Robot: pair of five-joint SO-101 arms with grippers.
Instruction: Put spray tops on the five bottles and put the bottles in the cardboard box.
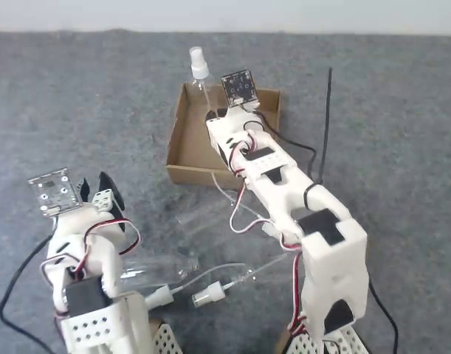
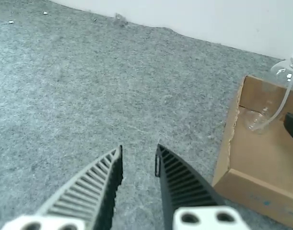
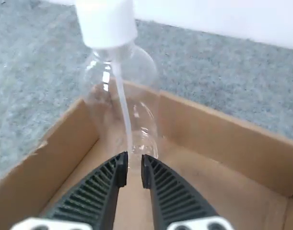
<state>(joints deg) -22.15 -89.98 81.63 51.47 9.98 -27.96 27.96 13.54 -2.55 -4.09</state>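
A clear bottle (image 1: 203,88) with a white spray top (image 1: 198,62) stands in the far left corner of the cardboard box (image 1: 177,140). My right gripper (image 1: 212,116) hangs over the box floor just short of the bottle's base. In the right wrist view the bottle (image 3: 120,96) rises beyond the gripper (image 3: 132,163), which is shut to a thin slit with nothing between the fingers. My left gripper (image 1: 96,184) is open over bare carpet, left of the box; its own view shows it (image 2: 139,148) empty, with the box (image 2: 230,139) and bottle (image 2: 280,76) off to one side.
Clear bottles without tops (image 1: 203,214) lie on the carpet near the arm bases (image 1: 173,264) and before the box. Three loose white spray tops (image 1: 209,296) (image 1: 160,297) with dip tubes lie close by. A thin black rod (image 1: 327,125) stands right of the box.
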